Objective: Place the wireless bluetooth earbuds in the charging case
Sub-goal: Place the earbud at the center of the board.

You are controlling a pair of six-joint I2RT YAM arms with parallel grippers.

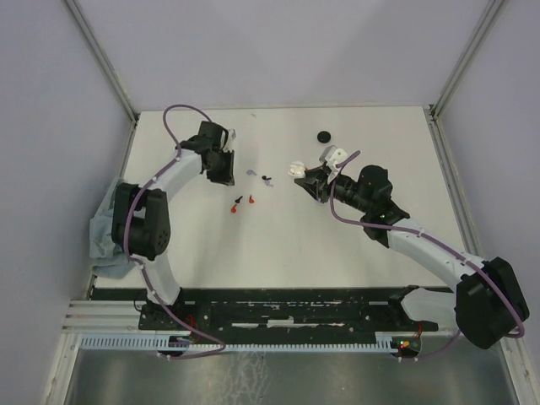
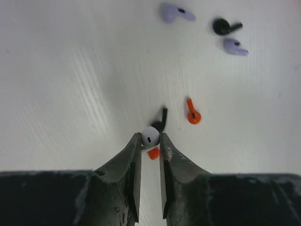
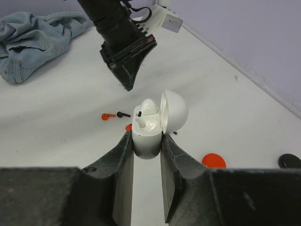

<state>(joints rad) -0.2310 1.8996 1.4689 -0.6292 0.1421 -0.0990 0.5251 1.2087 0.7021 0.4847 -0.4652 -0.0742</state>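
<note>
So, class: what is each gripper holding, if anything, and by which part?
The left gripper pinches a white earbud by its rounded head. The right gripper clamps the open white charging case by the sides of its lower body.

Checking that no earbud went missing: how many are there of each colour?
White buds: 2, one in the left gripper, one in the open case held by the right gripper
Lavender buds: 2
Black buds: 2
Red buds: 2
Total: 8
</note>
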